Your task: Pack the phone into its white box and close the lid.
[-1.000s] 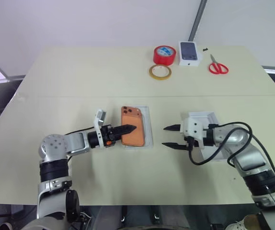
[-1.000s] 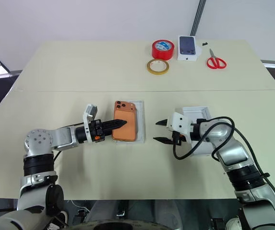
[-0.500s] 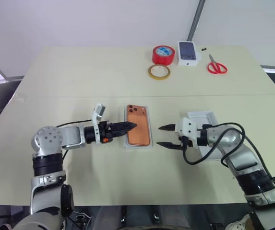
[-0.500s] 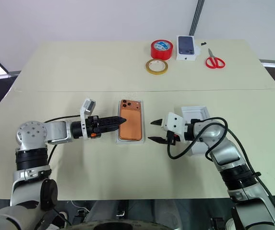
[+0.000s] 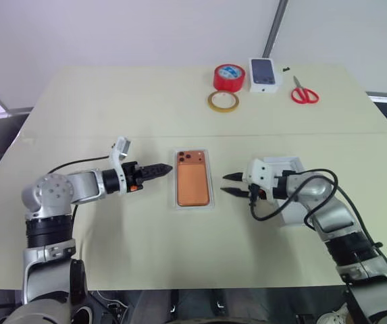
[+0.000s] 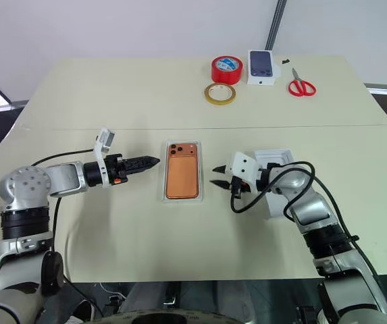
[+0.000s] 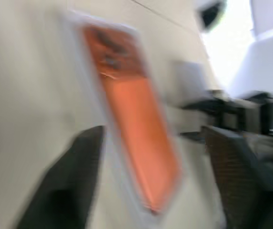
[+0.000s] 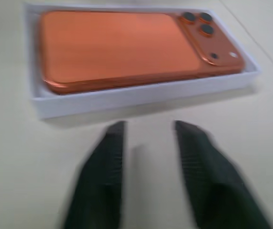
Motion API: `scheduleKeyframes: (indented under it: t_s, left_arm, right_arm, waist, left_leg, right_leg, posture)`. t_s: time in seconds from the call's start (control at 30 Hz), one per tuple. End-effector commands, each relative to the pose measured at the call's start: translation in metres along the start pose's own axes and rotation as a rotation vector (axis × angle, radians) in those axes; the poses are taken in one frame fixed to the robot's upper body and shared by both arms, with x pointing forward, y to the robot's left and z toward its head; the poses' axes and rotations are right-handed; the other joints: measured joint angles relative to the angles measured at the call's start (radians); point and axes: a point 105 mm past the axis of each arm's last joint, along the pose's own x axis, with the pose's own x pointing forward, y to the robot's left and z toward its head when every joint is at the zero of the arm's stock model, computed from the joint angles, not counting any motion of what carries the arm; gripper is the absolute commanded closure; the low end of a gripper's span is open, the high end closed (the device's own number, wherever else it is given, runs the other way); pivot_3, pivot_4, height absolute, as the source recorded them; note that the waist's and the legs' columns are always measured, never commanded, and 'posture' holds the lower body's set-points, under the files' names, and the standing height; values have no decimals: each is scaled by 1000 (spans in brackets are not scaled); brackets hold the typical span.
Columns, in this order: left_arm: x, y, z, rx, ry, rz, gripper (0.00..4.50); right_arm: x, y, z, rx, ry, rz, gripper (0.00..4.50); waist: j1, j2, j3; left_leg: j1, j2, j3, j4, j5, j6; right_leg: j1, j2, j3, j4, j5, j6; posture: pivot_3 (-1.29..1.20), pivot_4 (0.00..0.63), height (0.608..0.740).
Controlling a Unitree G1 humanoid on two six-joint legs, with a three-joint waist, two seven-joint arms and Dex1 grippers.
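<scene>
Near the middle of the frame we see the phone [image 5: 192,183] lying flat in the white box [image 5: 193,204]. Its long side runs from near to far, and its camera corner points to the far edge. Our left gripper [image 5: 161,169] is left of it, with its fingers apart, holding nothing. Our right gripper [image 5: 231,184] is on the right, a small gap between its fingers, empty. Neither touches the box. The lid [image 5: 290,182] lies behind our right gripper.

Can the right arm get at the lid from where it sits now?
Probably yes. The lid lies on the table right beside the right arm, behind the right gripper, which points away toward the phone; it would need to back up and turn.
</scene>
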Motion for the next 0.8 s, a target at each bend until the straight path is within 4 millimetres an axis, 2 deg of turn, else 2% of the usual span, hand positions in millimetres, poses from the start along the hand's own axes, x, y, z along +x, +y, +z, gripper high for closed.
scheduleKeyframes:
  t_s: [0.03,0.1,0.27,0.43,0.57,0.8]
  left_arm:
    - [5,0,0,138,-6,23,3249]
    - [9,1,-7,177,19,18,4418]
    - [22,15,-32,382,130,81,4470]
    - [48,-11,-51,383,161,-53,4470]
    - [62,-30,-60,376,186,-150,4470]
    - [96,-70,-78,380,225,-314,4470]
  right_arm:
    - [4,-8,2,-59,7,-41,4500]
    - [9,-7,3,-65,5,-42,4500]
    - [21,1,9,-90,-16,-37,4500]
    - [25,7,19,-70,-65,-26,4500]
    - [11,13,19,-70,-59,3,4500]
    - [-31,23,5,-7,14,12,4500]
  waist:
    - [0,0,0]
    - [0,0,0]
    - [-3,0,0]
    - [7,1,-1]
    - [22,1,-1]
    - [29,1,-1]
  left_leg:
    - [0,0,0,0,0,0]
    - [0,0,0,-1,0,0]
    - [0,0,0,0,0,0]
    - [0,0,0,0,0,0]
    - [0,0,0,1,-1,2]
    - [-1,0,0,2,-2,4]
  right_leg:
    - [0,0,0,0,0,0]
    - [0,0,0,0,0,0]
    - [0,0,0,0,0,0]
    - [1,0,0,0,0,0]
    - [1,0,0,0,0,0]
    - [3,0,0,-2,0,0]
  posture:
    - [0,150,740]
    - [0,150,740]
    - [0,150,740]
    - [0,150,740]
    - [0,150,740]
    - [0,150,740]
